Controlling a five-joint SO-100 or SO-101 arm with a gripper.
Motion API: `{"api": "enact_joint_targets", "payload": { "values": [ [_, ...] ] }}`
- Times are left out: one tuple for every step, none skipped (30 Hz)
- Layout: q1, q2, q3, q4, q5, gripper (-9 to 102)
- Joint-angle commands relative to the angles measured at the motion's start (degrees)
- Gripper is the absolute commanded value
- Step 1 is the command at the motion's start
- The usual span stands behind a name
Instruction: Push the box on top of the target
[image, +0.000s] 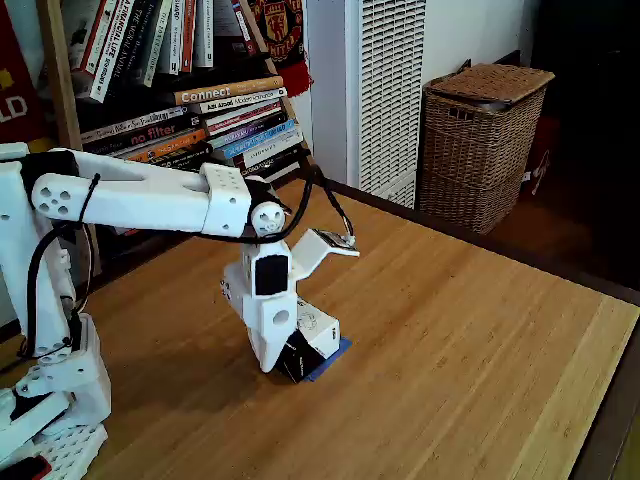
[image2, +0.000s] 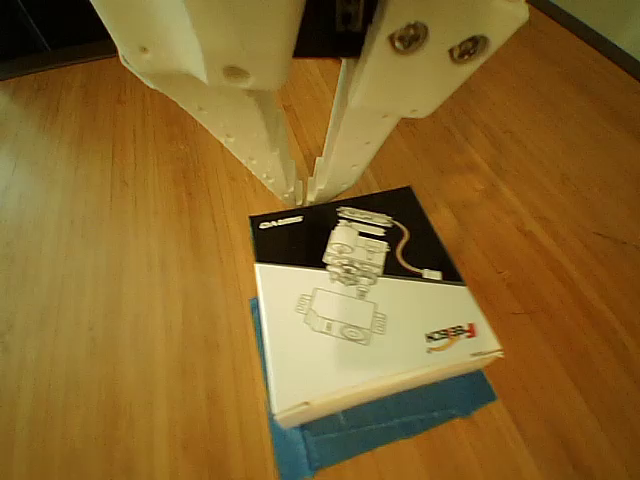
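Readable stuff: in the fixed view a tan book spine (image: 228, 92) on the shelf says "Connect", and an orange spine (image: 150, 134) lower down says "no filter". The box (image2: 370, 300) carries a small red logo, looks like "FEETECH" but too blurry to be sure.

- the box (image2: 365, 305) covered most of the target (image2: 400, 420); only blue edges showed.
- in the fixed view, the gripper (image: 272, 362) hid part of the box.
- gripper's upper body was cropped in the other view.
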Motion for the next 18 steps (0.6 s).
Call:
{"api": "enact_joint_targets", "payload": {
  "values": [
    [-1.05, 1.58, -0.88, 0.18, -0.09, 0],
    [-1.32, 1.49, -0.97, 0.18, -0.09, 0],
    [-1.58, 1.49, -1.05, 0.18, 0.00, 0],
    [-1.85, 1.49, -0.97, 0.18, 0.09, 0],
    [-2.02, 1.49, -0.97, 0.18, 0.26, 0],
    [-2.29, 1.41, -1.05, 0.18, 0.35, 0],
    [-2.37, 1.41, -1.05, 0.18, 0.53, 0],
    [-2.55, 1.41, -1.14, 0.26, 0.62, 0],
    [-2.64, 1.32, -1.14, 0.35, 0.62, 0],
    [-2.72, 1.23, -1.14, 0.35, 0.70, 0],
    [-2.72, 1.14, -1.23, 0.35, 0.79, 0],
    [-2.81, 1.05, -1.41, 0.35, 0.88, 0],
    [-2.81, 1.05, -1.49, 0.35, 0.88, 0],
    [-2.90, 0.97, -1.49, 0.26, 0.88, 0],
    [-2.90, 0.97, -1.58, 0.26, 0.88, 0],
    [-2.90, 0.88, -1.76, 0.18, 0.88, 0],
    [-2.90, 0.79, -1.85, 0.18, 0.88, 0],
    [-2.90, 0.62, -1.93, 0.18, 0.88, 0]
  ]
}}
